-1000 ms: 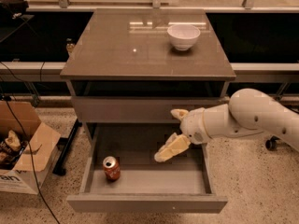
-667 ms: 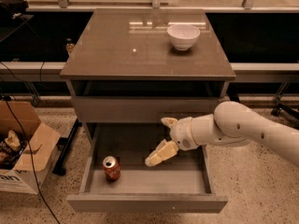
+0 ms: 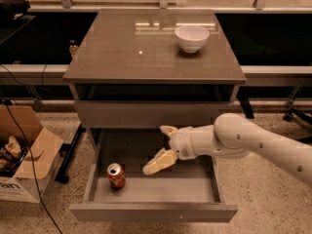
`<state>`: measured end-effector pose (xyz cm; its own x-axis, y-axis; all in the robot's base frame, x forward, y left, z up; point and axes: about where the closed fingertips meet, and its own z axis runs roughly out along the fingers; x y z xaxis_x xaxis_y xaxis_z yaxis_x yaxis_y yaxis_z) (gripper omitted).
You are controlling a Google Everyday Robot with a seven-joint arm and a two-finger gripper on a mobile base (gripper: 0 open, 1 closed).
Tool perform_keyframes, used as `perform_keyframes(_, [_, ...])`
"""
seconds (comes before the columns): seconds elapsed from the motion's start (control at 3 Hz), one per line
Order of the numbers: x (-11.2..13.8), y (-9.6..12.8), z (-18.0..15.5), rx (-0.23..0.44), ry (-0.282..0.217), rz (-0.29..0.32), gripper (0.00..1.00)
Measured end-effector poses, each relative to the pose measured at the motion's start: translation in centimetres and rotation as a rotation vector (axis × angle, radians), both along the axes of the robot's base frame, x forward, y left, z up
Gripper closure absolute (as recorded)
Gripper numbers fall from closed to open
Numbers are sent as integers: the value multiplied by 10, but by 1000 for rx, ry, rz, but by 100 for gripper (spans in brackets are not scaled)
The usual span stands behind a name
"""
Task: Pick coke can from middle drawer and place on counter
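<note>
The coke can, red with a silver top, stands upright in the front left of the open middle drawer. My gripper is open over the middle of the drawer, to the right of the can and apart from it. One cream finger points down-left toward the can, the other points up-left. The white arm reaches in from the right. The counter is the glossy grey-brown top of the cabinet.
A white bowl sits on the counter at the back right. An open cardboard box stands on the floor to the left, with black cables beside it. A closed drawer front is above the open drawer.
My gripper and arm have moved left over the drawer, closer to the coke can. The can has not moved.
</note>
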<state>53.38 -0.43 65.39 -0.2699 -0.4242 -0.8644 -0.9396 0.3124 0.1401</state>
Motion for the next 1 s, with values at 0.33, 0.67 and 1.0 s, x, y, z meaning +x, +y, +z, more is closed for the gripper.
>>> perform_keyframes(0.33, [19,58,-51,96,1,22,0])
perform_keyframes(0.67, [29,91,-86,96,7,47,0])
perform_keyframes(1.0, [34,118,-129,66,32,61,0])
